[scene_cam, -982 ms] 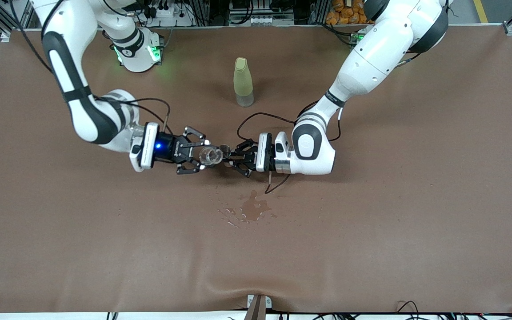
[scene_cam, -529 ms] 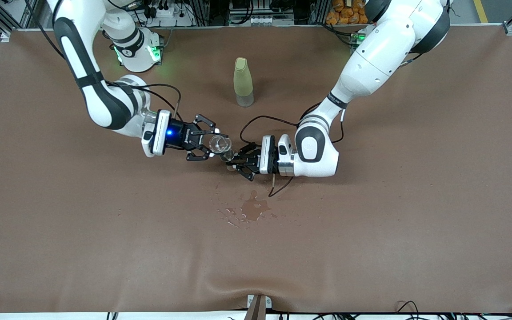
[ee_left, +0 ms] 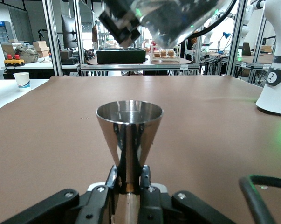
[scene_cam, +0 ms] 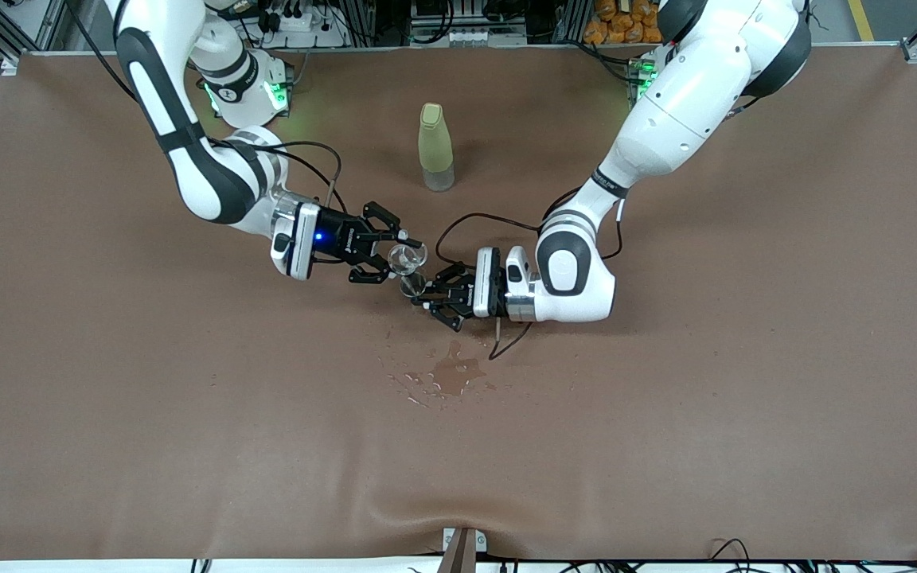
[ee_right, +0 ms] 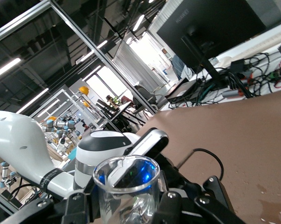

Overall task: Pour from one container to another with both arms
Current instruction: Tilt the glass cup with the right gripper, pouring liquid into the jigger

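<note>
now both arms meet over the middle of the brown worktop (scene_cam: 108, 414), with the yellow-green bottle (scene_cam: 435, 148) as the landmark: it stands upright toward the robots' bases, and both grippers hang over the stretch of worktop just nearer the front camera than the bottle. the right gripper (scene_cam: 395, 256) has its fingers (ee_right: 79, 205) clamped tight on the clear glass cup (scene_cam: 408, 256), which is tipped so its mouth leans toward the other gripper; in the right wrist view the cup (ee_right: 126, 186) sits between the fingers with its round rim showing. the left gripper (scene_cam: 427, 296) has its fingers (ee_left: 110, 186) pinched closed on the narrow waist of the steel jigger (scene_cam: 412, 285), held upright with its upper cup open to the top (ee_left: 129, 140). the glass cup sits just above and beside the jigger's rim, seen blurred overhead in the left wrist view (ee_left: 177, 18). a wet patch (scene_cam: 450, 374) of spilled liquid lies on the worktop nearer the front camera than the bottle, below the two grippers in the front view.
</note>
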You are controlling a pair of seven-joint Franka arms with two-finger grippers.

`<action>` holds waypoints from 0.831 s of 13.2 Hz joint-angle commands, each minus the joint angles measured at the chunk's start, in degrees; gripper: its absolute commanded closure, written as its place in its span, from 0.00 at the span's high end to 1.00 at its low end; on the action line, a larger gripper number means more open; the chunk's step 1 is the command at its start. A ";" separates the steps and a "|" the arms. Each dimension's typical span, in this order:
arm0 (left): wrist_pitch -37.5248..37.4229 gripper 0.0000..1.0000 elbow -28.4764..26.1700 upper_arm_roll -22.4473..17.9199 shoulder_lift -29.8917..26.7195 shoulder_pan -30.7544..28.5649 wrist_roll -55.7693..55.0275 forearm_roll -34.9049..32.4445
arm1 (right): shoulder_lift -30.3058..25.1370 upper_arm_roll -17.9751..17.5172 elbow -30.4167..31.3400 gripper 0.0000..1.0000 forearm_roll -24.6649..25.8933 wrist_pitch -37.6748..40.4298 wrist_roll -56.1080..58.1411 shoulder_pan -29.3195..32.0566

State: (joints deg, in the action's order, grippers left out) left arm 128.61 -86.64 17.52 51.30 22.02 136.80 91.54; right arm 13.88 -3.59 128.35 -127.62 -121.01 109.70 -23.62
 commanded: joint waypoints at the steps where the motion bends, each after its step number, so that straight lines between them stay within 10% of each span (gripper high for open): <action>1: 0.23 0.00 0.34 0.23 0.29 -0.05 1.98 1.97 | -1.75 -0.89 0.85 0.21 -4.81 -2.12 -2.99 -1.25; 11: 0.23 0.00 0.25 0.23 0.38 -0.48 2.16 1.97 | -1.40 -0.89 0.85 0.21 -8.17 -2.65 -14.85 -2.75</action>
State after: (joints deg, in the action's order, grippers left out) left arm 128.61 -86.68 17.51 51.39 21.98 136.99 91.55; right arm 13.87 -4.64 128.36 -134.24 -123.20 97.11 -26.16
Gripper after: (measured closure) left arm 0.793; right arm 0.502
